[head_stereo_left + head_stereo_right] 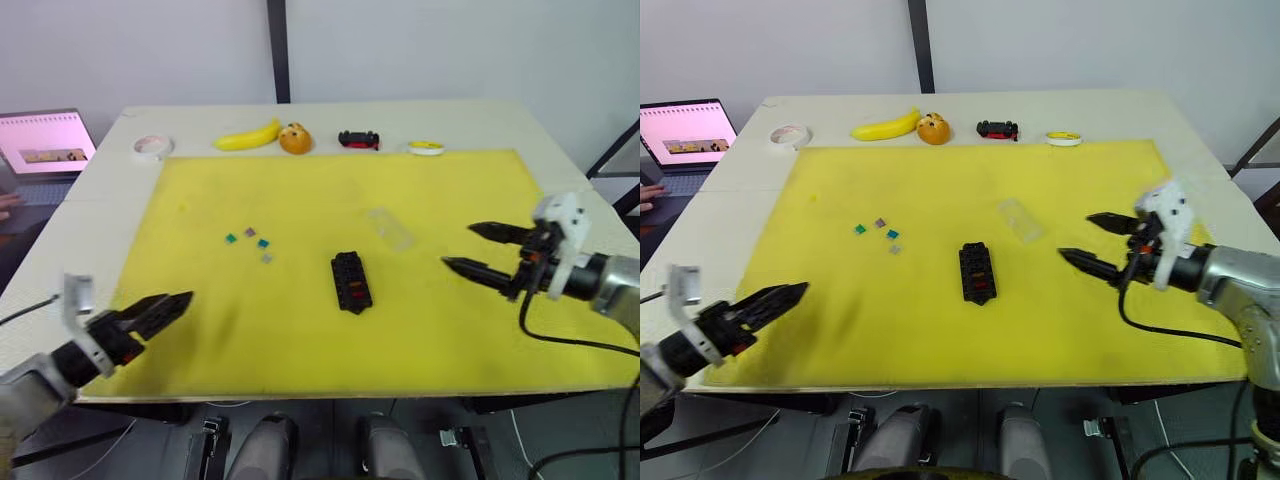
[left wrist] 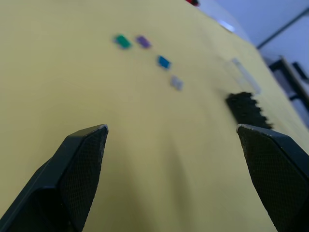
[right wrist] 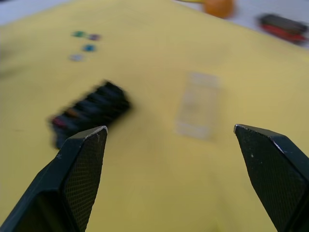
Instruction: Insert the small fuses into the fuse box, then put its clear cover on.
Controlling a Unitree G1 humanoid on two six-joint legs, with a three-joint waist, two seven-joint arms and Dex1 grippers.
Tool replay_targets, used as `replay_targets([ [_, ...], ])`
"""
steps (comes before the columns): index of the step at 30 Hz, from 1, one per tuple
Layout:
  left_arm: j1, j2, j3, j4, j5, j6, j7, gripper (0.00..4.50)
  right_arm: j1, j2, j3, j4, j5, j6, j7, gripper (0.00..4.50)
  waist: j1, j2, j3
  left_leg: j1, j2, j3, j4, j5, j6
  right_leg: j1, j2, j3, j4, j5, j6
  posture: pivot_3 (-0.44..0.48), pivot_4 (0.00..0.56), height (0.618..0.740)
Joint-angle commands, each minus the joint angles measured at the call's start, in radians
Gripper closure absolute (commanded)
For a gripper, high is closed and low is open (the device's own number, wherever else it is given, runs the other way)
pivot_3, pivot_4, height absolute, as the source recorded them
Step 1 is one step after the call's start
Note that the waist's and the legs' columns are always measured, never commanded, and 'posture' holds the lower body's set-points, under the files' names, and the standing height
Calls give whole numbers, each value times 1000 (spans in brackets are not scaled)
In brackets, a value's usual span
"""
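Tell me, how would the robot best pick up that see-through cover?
Probably from above, pinching across its two long sides. The clear cover lies flat on the yellow mat, long and narrow, apart from the fuse box; the open right gripper is nearest.

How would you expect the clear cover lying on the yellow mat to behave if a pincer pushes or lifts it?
The clear cover looks like a thin, hollow plastic shell, so it is probably very light and would likely slide over the yellow mat rather than tip. It lies flat and low, so the fingers may slip off its smooth walls.
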Motion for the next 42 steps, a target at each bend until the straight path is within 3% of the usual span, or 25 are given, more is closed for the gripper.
replay_targets([
  [1, -89, 1, -75, 48, -205, 54, 167, 0, -74, 23, 59, -107, 91, 38, -16, 31, 0, 0, 0, 0, 0, 0, 0, 0, 0, 0, 0, 0, 0, 0, 0, 0, 150, 740],
  [6, -207, 12, -183, 174, -473, 10, 427, 0, -166, 87, 174, -164, 122, 54, -67, 31, 0, 0, 0, 0, 0, -1, 0, 0, 0, -1, 0, 0, 0, 0, 0, 0, 150, 740],
  [10, -247, 12, -243, 281, -613, -52, 570, 0, -221, 141, 267, -170, 92, 39, -106, 31, -1, 0, 0, -1, 0, -1, 0, 0, -1, -2, 0, 1, 0, 0, 0, 0, 150, 740],
  [17, -268, 16, -325, 373, -732, -85, 643, 0, -215, 174, 325, -164, 41, 7, -147, 31, 1, 0, 0, -1, -2, 0, 0, 1, -2, -3, 1, 1, 1, 0, 0, 0, 150, 740],
  [29, -362, -33, -375, 485, -749, -47, 680, 0, -166, 179, 335, -193, 20, -2, -188, 31, 1, 0, 0, -1, -2, 0, 0, 1, -2, -3, 1, 1, 1, 0, 0, 0, 150, 740],
  [38, -443, -114, -401, 546, -749, -141, 786, 0, -148, 185, 342, -183, -21, -22, -222, 31, 2, 0, 0, -1, -2, 0, 0, 2, -3, -3, 1, 1, 1, 0, 0, 0, 150, 740],
  [42, -427, -116, -427, 520, -679, -143, 791, 0, -151, 189, 341, -175, -27, -17, -235, 31, 2, 0, 0, -1, -2, 0, 0, 2, -3, -3, 1, 1, 1, 0, 0, 0, 150, 740],
])
